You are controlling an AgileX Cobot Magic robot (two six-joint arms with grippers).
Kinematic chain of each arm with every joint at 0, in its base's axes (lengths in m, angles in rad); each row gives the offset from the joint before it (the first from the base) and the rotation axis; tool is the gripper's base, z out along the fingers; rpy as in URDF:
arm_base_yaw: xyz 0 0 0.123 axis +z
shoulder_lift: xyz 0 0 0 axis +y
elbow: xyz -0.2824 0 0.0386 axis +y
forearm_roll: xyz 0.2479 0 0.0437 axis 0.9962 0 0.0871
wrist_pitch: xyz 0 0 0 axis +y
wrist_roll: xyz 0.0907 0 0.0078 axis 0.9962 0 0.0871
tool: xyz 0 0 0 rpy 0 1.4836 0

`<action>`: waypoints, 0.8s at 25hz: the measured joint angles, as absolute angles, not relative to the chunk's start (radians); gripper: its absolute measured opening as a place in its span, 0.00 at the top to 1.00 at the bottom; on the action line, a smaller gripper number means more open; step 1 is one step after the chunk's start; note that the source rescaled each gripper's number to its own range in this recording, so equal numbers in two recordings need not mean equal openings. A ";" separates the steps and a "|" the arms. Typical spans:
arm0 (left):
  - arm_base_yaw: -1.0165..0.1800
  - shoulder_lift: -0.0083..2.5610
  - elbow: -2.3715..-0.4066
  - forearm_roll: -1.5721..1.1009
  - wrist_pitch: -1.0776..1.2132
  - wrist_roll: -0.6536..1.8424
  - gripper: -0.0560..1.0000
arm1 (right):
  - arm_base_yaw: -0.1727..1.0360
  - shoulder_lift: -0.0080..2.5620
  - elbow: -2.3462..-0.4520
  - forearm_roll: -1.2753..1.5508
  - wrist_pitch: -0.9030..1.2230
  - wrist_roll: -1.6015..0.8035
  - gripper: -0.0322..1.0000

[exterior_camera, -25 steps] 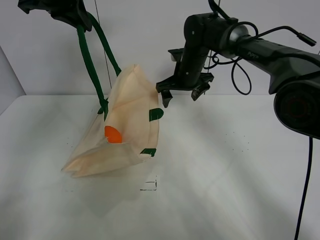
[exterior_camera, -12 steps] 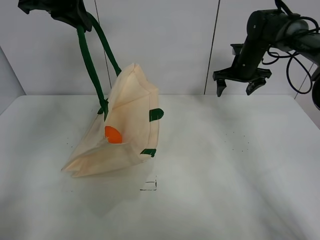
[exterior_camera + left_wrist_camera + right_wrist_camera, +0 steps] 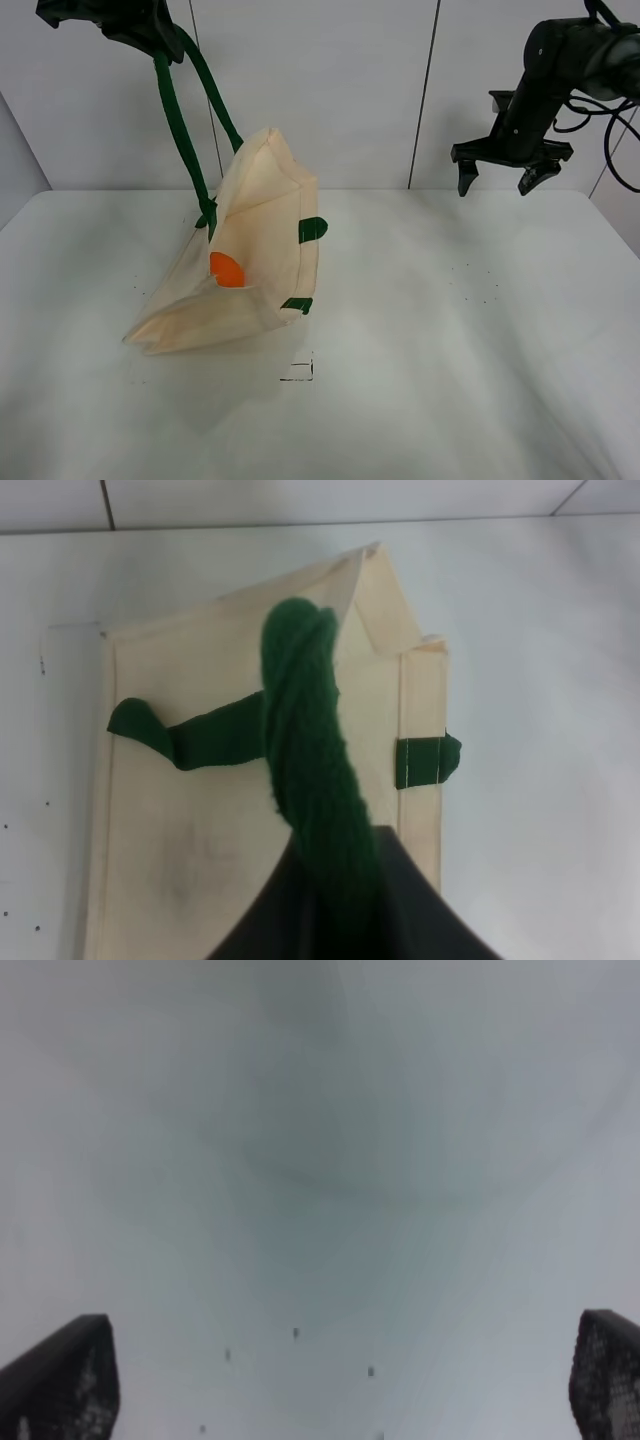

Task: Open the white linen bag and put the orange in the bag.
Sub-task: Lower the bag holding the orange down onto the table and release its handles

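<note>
A wide white bench [image 3: 450, 350] fills most of the room you can see. It has tiny dark specks on it and one small black square mark [image 3: 298, 370]. Behind it stands a pale grey wall [image 3: 330, 90] with thin dark lines running up it.

The cream-white cloth bag with dark green straps [image 3: 255, 250] is on the left side of the bench. Its bottom rests on the bench and its top is pulled up. The left fingers [image 3: 140, 25] are clenched tight on the dark green strap [image 3: 185, 130] high above the bag. The small round orange fruit [image 3: 226, 269] sits inside the bag, seen through the open mouth.

The right fingers [image 3: 465, 170] are spread wide apart and hold nothing. They hang in the air over the far right of the bench, well apart from the bag.

Only part of the orange fruit shows; a fold of cloth covers the rest. The left arm is cut off at the top edge of the high view. The right wrist view is blurry and shows only the bare bench [image 3: 320, 1160] and two dark finger tips.
</note>
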State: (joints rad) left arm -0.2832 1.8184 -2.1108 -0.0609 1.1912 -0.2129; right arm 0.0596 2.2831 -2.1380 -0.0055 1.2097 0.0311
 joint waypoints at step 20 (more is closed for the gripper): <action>-0.283 1.818 -2.111 -0.061 1.191 -0.213 0.95 | 0.060 1.130 -0.834 -0.005 1.190 0.029 0.02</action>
